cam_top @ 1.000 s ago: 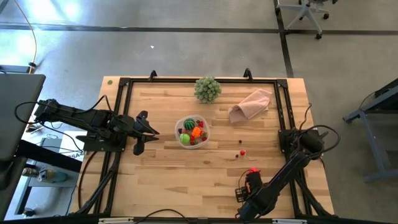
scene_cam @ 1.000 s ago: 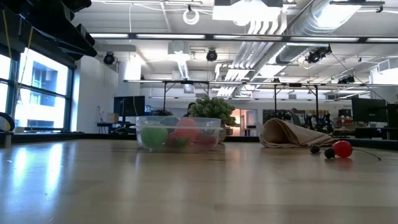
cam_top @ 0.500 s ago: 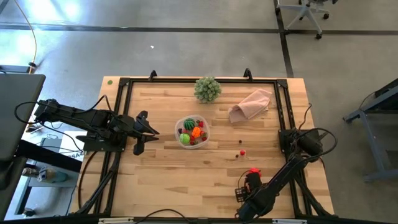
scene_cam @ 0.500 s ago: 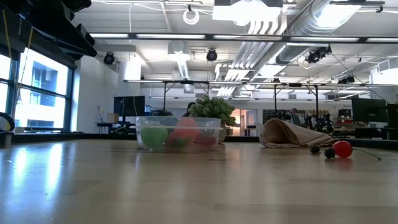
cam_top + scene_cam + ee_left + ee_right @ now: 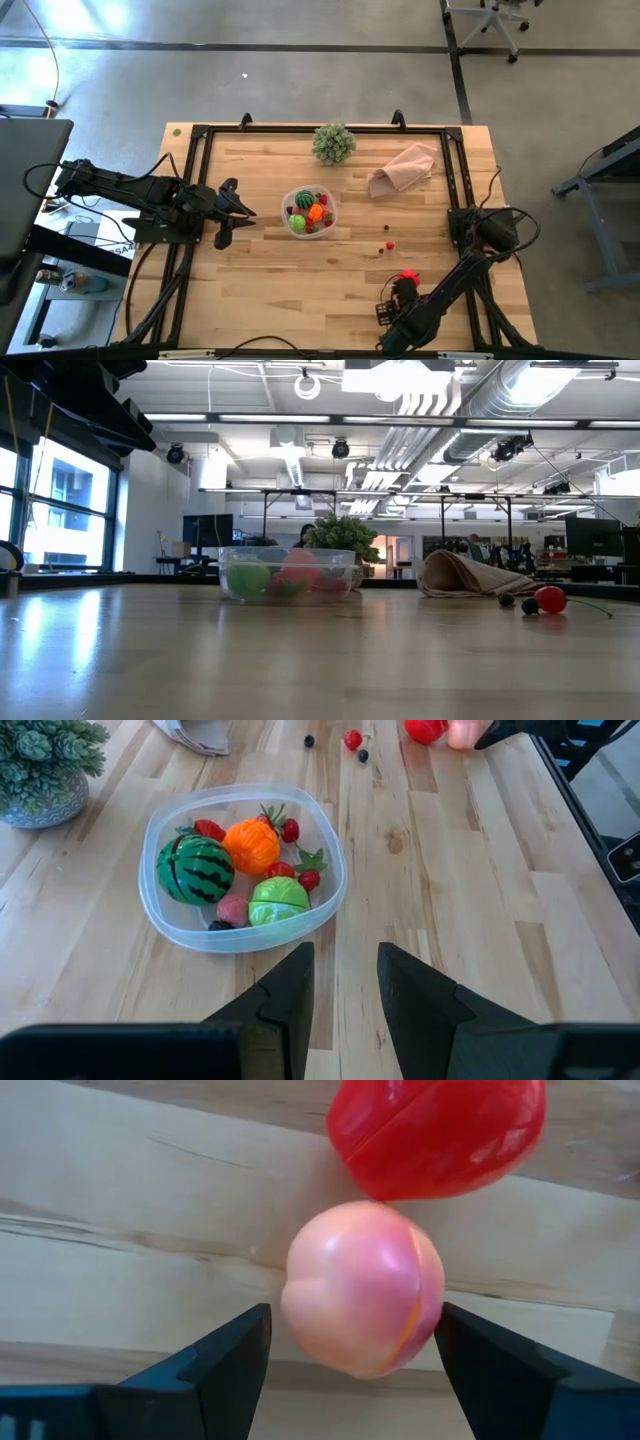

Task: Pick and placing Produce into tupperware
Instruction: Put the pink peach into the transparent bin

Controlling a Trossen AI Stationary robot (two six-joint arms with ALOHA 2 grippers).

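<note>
1. Wooden table (image 5: 260, 270): barely any change. The right gripper (image 5: 350, 1320) sank a little, jaws wide around the pink piece (image 5: 362, 1290), no grasp yet.
2. The red piece (image 5: 440, 1130) touches it. The tupperware (image 5: 327, 214) sits mid-table, partly filled.
3. The left gripper (image 5: 342, 970) is parked at the left edge, slightly parted and empty.

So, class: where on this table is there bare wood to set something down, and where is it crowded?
Free: the wide near strip in front of the tupperware, and the far-left corner beside the leafy ball. Crowded: around the cloth and loose berries, and where the right hand meets the pink and red pieces.
</note>
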